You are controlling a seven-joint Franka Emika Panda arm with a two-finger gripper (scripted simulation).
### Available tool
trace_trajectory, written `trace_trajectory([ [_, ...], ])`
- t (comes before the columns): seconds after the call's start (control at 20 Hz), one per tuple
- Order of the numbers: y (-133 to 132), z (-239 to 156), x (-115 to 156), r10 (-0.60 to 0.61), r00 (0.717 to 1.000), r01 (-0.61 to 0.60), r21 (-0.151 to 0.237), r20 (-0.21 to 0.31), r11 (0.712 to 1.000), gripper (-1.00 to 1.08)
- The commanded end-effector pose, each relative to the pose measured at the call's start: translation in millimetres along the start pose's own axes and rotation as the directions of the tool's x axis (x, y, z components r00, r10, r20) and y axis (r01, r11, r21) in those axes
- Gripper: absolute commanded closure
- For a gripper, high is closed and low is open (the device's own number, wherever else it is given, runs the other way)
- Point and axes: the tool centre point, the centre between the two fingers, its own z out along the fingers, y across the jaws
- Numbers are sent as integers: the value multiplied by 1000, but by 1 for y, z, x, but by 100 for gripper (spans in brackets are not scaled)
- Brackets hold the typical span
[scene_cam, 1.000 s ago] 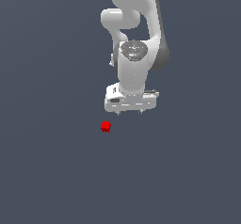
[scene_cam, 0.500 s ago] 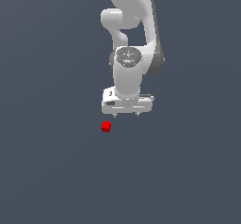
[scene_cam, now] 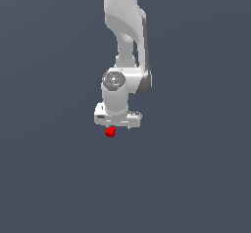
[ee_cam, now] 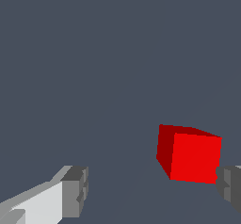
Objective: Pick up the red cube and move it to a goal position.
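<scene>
The red cube (scene_cam: 110, 131) is a tiny bright red block resting on the dark grey floor. My white gripper (scene_cam: 118, 127) hangs just above it, with the cube under the side of the hand toward the exterior view's left. In the wrist view the cube (ee_cam: 190, 155) lies between my two grey fingertips (ee_cam: 75, 190), close beside one of them and far from the other. The gripper (ee_cam: 153, 185) is open and holds nothing. I cannot tell whether the near fingertip touches the cube.
The white arm (scene_cam: 125, 41) rises straight up behind the gripper. The plain dark grey floor (scene_cam: 196, 178) is all around; nothing else shows on it.
My gripper has moved down and toward the exterior view's left, from beside the cube to right over it. The cube has not moved.
</scene>
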Motion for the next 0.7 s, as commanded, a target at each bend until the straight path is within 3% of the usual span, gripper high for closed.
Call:
trace_trajectory([
  [0.0,16,20,0,34,999,-34,-3,-4,999,-92],
  [0.3,40,49,-1,84,996,-84,-6,-8,996,-92],
  [0.6,44,55,0,95,995,-95,-5,-9,995,-92],
  [0.65,44,55,0,95,995,-95,-5,-9,995,108],
])
